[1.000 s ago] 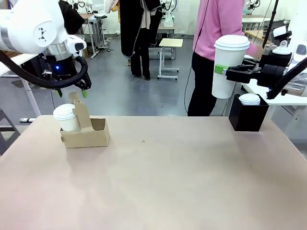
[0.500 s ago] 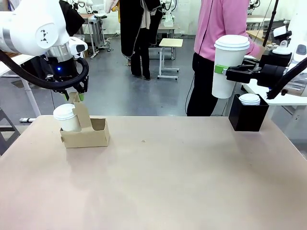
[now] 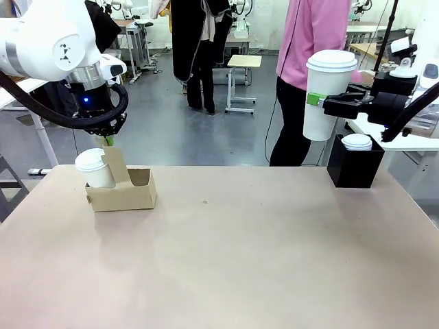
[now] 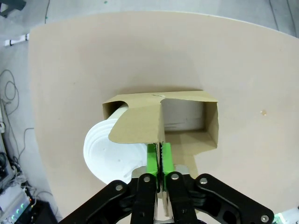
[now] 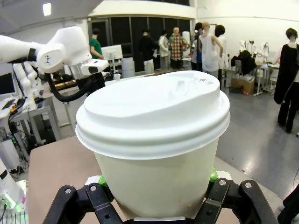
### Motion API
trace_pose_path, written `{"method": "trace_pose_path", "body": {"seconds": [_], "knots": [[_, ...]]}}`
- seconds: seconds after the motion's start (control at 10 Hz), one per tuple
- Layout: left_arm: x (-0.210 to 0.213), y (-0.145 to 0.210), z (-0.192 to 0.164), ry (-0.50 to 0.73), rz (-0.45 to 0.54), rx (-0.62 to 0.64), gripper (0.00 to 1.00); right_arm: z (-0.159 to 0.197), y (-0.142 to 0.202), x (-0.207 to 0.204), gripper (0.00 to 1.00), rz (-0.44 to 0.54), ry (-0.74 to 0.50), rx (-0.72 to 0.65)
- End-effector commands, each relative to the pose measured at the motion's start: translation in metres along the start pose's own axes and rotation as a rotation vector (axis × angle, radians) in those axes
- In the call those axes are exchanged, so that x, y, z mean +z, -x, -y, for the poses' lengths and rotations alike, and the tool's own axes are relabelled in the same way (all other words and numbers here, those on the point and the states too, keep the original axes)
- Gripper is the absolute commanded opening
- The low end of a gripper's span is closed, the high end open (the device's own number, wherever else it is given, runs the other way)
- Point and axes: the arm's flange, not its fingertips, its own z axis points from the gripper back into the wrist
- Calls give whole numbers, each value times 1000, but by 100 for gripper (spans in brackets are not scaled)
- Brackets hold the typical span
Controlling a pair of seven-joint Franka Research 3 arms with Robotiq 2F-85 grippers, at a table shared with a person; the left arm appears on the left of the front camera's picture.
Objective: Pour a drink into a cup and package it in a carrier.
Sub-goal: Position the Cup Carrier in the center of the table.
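The brown cardboard carrier (image 3: pixel 127 192) sits at the table's far left, with a lidded white cup (image 3: pixel 92 168) in its left slot. My left gripper (image 3: pixel 107 140) is shut on the carrier's upright handle tab. From the left wrist, the green pads (image 4: pixel 153 158) pinch the tab of the carrier (image 4: pixel 187 100), the cup's lid (image 4: pixel 110 149) lies beside them, and the other slot is empty. My right gripper (image 3: pixel 319 101) holds a second lidded cup (image 3: pixel 330 89) upright, high above the far right. That cup (image 5: pixel 154 135) sits between my right gripper's (image 5: pixel 156 186) fingers. The drink is out of view.
A black box (image 3: pixel 353 171) stands at the table's far right with another white lid (image 3: pixel 357 142) on top. A person in a pink top (image 3: pixel 312 41) stands behind the far edge. The table's (image 3: pixel 240 253) middle and near side are bare.
My left gripper's jaws have closed on the carrier's handle tab after sinking slightly onto it. The right arm and its cup have not moved.
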Motion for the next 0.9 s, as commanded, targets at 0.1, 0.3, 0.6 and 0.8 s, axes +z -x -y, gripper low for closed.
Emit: {"method": "trace_pose_path", "body": {"seconds": [0.1, 0.3, 0.6, 0.8], "knots": [[-2, -2, 4, 0, -11, -7, 0, 1, -3, -4, 80, 14, 5, -3], [0, 0, 1, 1, 1, -1, 0, 1, -3, -4, 80, 14, 5, -3], [-1, 0, 3, 1, -3, -5, 2, 1, -3, -4, 80, 14, 5, -3], [47, 23, 29, -21, 40, 56, 2, 1, -3, -4, 80, 14, 5, -3]]}}
